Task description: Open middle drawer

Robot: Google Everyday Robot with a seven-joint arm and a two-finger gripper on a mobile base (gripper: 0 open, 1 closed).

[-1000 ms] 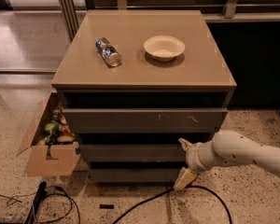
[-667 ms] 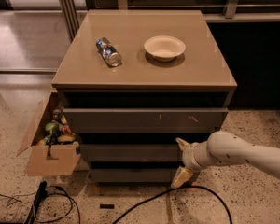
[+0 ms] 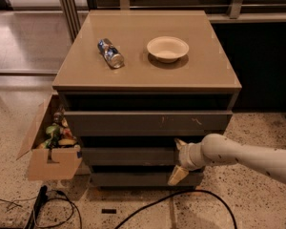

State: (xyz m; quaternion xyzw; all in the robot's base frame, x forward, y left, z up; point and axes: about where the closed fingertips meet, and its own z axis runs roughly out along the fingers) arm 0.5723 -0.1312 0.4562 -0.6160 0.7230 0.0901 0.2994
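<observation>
Gripper [image 3: 178,159] fingers straddle right end of middle drawer [image 3: 126,155].

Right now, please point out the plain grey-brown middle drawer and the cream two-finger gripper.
middle drawer [image 3: 126,156]: camera view, centre of flat front.
gripper [image 3: 178,159]: camera view, between fingertips, at drawer's right end.

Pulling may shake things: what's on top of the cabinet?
A can lying on its side and a cream bowl, both visible. The hand is at the middle drawer, right end of its front.
</observation>
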